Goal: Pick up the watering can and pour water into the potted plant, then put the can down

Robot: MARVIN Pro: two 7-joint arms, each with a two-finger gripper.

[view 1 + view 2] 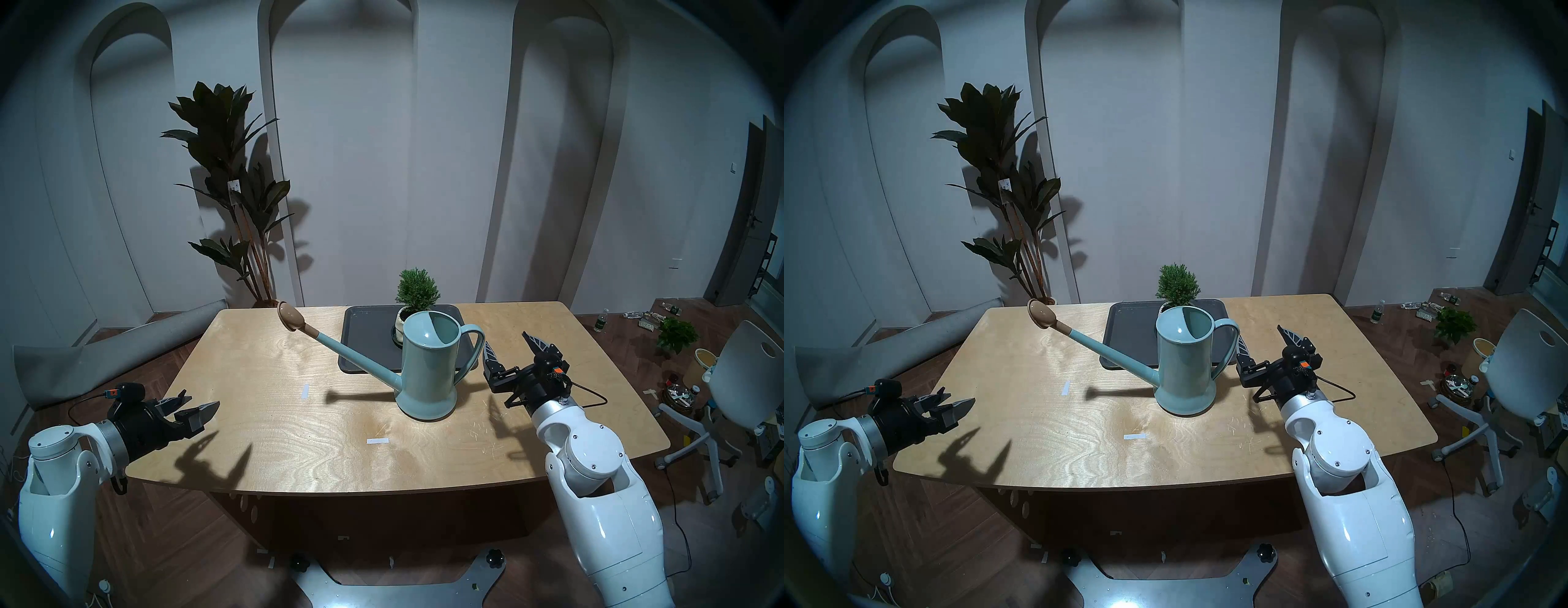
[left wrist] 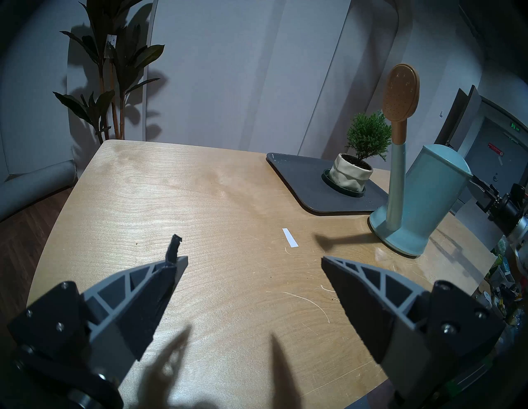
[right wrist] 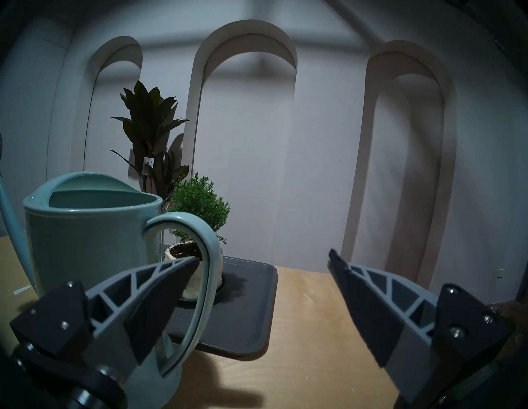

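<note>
Right up close in my right wrist view, one finger [image 3: 160, 288] of my right gripper [image 1: 507, 344] sits just outside the loop handle [image 3: 207, 274] of the watering can [image 1: 428, 365], and the other finger is far out to the right. So the jaws are wide open beside the handle. I cannot tell if the near finger touches it.

My left gripper [image 1: 193, 412] is wide open too and holds nothing. It hangs over the near left corner of the table [image 1: 297, 433], well away from the can.

I see the can standing upright near the middle of the table, with its spout [image 1: 360, 354] pointing up and to the left. Just behind it is a dark tray [image 1: 360, 339], and the potted plant [image 1: 415, 288] sits on that tray.

I have lots of bare table in front and on the left side. Two small white tape marks [image 1: 304, 391] lie there. On the right, the table edge is near my right arm.
</note>
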